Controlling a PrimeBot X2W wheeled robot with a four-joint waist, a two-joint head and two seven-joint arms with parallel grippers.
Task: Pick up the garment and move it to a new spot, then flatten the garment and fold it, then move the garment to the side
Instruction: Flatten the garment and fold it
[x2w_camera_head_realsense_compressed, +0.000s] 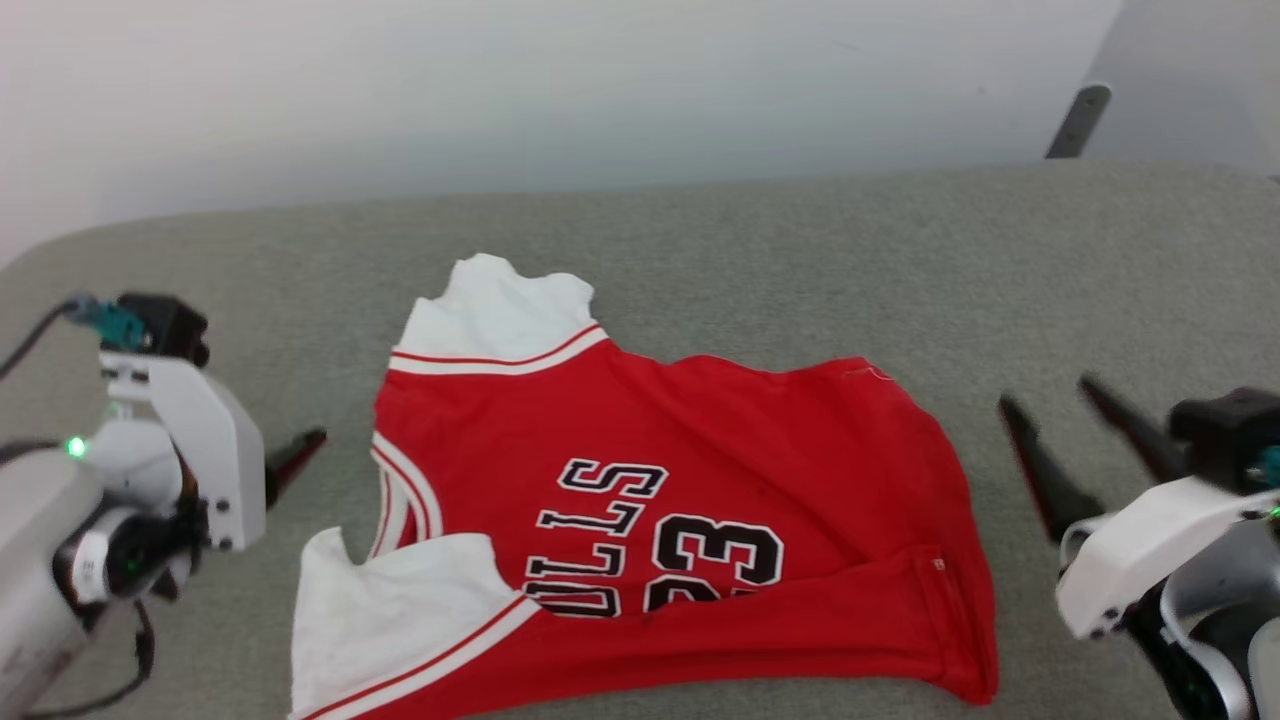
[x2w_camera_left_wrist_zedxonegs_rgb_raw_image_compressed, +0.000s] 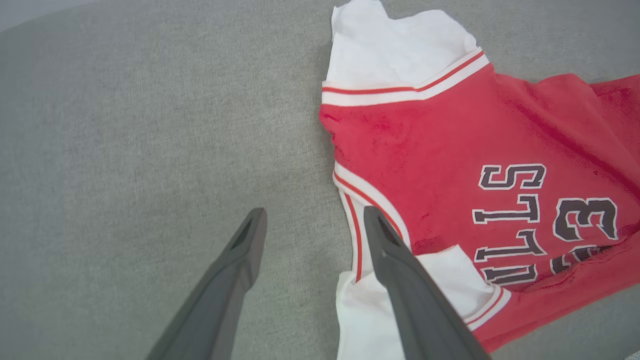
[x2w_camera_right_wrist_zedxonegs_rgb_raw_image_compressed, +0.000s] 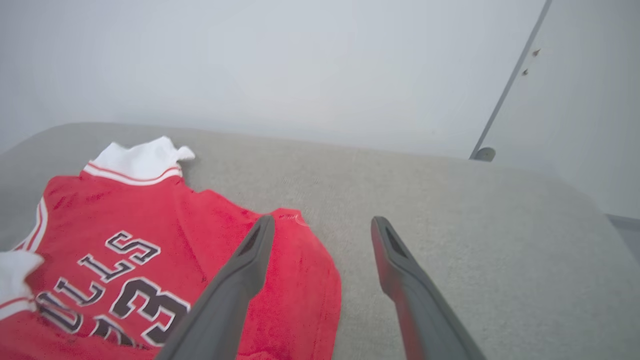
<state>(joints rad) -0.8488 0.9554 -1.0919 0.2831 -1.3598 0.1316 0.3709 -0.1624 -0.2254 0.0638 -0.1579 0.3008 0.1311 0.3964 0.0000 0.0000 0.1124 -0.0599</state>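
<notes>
A: Found the garment (x2w_camera_head_realsense_compressed: 680, 500)?

B: Found it spread on the grey cushion (x2w_camera_head_realsense_compressed: 800, 250), print (x2w_camera_head_realsense_compressed: 660, 540) side up; noticed a fold (x2w_camera_head_realsense_compressed: 800, 620) along the near edge of the garment, covering the lower part of the print; noticed also the near white sleeve panel (x2w_camera_head_realsense_compressed: 400, 600) a little crumpled.

A: And checked the grippers?

B: Checked both; saw the left gripper (x2w_camera_left_wrist_zedxonegs_rgb_raw_image_compressed: 315, 215) just beside the garment's collar end, close to the striped trim (x2w_camera_head_realsense_compressed: 400, 490), fingers spread wide, nothing between them; saw the right gripper (x2w_camera_head_realsense_compressed: 1045, 392) near the garment's hem (x2w_camera_head_realsense_compressed: 960, 560), apart from the cloth, released as well and empty.

A: Judged the cloth how?

B: Judged it soft, light and limp, not fragile; expected sagging and bunching under a one-point lift; expected some drag against the cushion fabric rather than sliding.

A: So decided where to take hold?

B: Preferred two holds at once, one at each end of the garment; thought of the striped trim by the shoulders for the left side, being thicker and giving a firmer bite; thought of the hem corner for the right side; advised to pinch through both layers, to avoid lifting only the top one.
</notes>
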